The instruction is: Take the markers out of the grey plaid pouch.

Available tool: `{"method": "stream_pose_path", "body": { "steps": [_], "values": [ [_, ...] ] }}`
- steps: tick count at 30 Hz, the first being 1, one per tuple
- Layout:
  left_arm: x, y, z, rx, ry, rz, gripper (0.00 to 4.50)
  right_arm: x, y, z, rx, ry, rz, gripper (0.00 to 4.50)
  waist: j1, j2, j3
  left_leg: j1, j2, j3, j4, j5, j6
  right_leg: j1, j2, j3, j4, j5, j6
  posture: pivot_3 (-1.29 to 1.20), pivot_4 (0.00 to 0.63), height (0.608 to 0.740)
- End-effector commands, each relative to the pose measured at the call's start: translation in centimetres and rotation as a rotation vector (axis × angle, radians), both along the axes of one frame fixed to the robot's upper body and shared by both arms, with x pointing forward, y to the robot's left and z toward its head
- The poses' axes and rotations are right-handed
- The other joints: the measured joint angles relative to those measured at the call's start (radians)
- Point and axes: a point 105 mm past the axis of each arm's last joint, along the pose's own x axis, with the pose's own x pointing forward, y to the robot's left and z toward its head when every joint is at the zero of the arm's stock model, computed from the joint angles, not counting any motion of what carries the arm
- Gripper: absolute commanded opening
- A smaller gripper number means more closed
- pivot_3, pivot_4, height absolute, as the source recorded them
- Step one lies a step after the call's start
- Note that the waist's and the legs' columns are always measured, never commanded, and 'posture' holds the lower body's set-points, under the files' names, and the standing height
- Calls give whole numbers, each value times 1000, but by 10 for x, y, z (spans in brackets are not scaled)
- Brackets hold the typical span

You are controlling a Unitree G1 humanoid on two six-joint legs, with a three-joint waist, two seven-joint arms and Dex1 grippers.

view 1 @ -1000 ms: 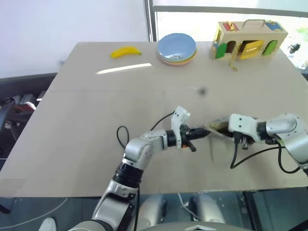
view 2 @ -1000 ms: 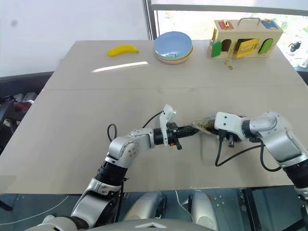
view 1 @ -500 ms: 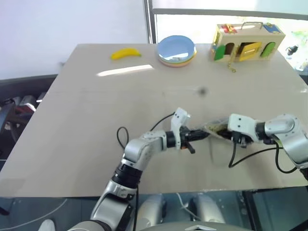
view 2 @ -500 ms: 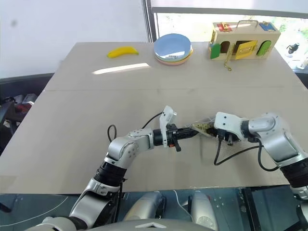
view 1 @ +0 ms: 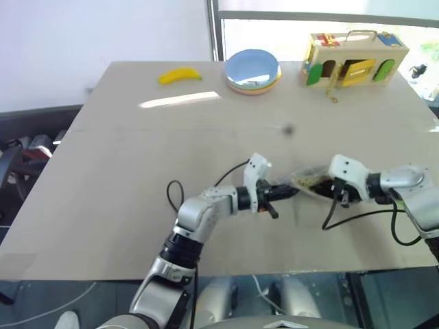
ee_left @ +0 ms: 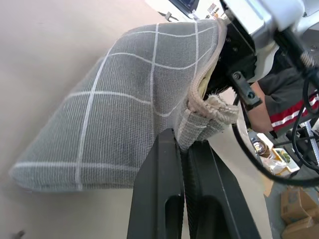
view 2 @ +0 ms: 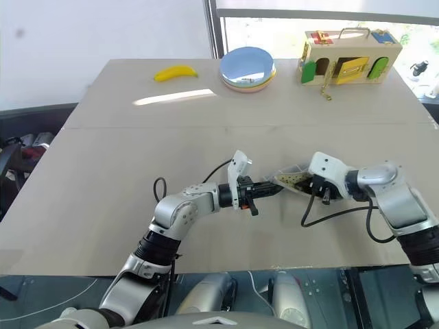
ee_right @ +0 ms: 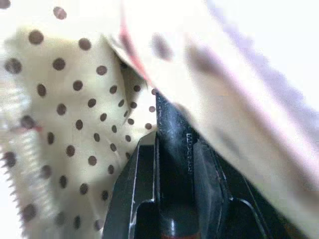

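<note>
We see the right pincer [ee_right: 172, 164] reaching inside the pouch [ee_left: 129, 104], where most of the marker [ee_right: 172, 132] it grips is hidden by blurred lining. The highlighter's whereabouts we cannot tell. The pouch's far end, beyond the left pincer [ee_left: 183, 164], is covered by the right wrist.

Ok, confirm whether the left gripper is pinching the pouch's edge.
Yes, the left gripper is closed on the grey pouch's fabric edge.
</note>
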Motion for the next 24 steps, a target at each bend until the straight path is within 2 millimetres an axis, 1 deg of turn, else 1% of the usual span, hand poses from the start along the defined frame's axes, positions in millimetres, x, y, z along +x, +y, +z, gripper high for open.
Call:
{"method": "stream_pose_path", "body": {
  "steps": [1,3,6,10,12,15,17,19,21,24],
  "values": [
    [-1,0,7,-11,-36,-15,0,1,-16,32,112,-39,-97,379,1,0,0,-1,0,0,0,0,0,0,0,0,0,0,0,0,150,740],
    [-1,1,7,-11,-39,-14,0,-2,-17,40,161,-43,-114,379,1,0,0,-1,0,0,0,0,0,-1,0,0,0,0,0,0,150,740],
    [0,1,8,-12,-40,-12,0,-10,-22,49,166,-60,-116,379,2,0,1,-4,0,0,0,0,0,-4,0,0,0,0,0,0,150,740],
    [0,2,7,-12,-39,-6,0,-26,-17,65,104,-123,-15,379,2,1,1,-4,0,0,0,0,0,-4,0,0,0,0,0,0,150,740],
    [1,1,7,-13,-38,-3,0,-32,-20,68,45,-130,9,379,1,1,1,-5,0,0,0,0,0,-4,0,0,0,0,0,0,150,740],
    [1,1,8,-14,-40,2,0,-43,-28,65,-35,-98,21,379,2,1,1,-4,0,0,0,0,0,-4,0,0,0,0,0,0,150,740],
    [2,2,8,-16,-40,8,0,-55,-33,59,-85,-38,41,379,7,2,1,-5,0,0,0,0,0,-4,0,0,0,0,0,0,150,740],
    [2,1,7,-17,-37,8,0,-61,-40,50,-164,10,40,379,6,2,2,-5,0,0,0,0,0,-5,0,-1,-1,0,0,0,150,740],
    [2,0,7,-18,-37,6,0,-61,-45,45,-212,25,25,379,5,2,2,-6,0,0,0,0,0,-5,0,0,-1,0,0,0,150,740],
    [2,-1,8,-20,-39,2,0,-48,-55,41,-300,-17,-49,379,1,2,2,-5,0,0,0,0,0,-5,0,0,0,0,0,0,150,740]
  ]
}}
